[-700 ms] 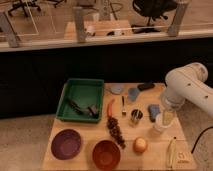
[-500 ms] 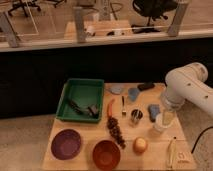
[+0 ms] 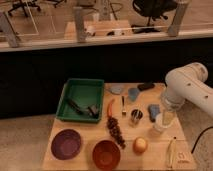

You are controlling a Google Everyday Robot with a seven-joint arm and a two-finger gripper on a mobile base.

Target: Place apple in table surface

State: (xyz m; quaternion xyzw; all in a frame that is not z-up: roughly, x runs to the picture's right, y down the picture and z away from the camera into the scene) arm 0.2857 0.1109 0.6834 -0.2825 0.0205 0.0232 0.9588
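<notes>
The apple is small, round and yellow-orange. It sits on the light-wood table surface near the front edge, between the orange-brown bowl and a pale long object. My gripper hangs from the white arm at the table's right side. It is above and to the right of the apple, apart from it, and close to a small white cup. The gripper does not touch the apple.
A green tray with dark items stands at the back left. A purple bowl sits front left. A metal cup, dark grapes, a red chili and grey-blue pieces lie mid-table.
</notes>
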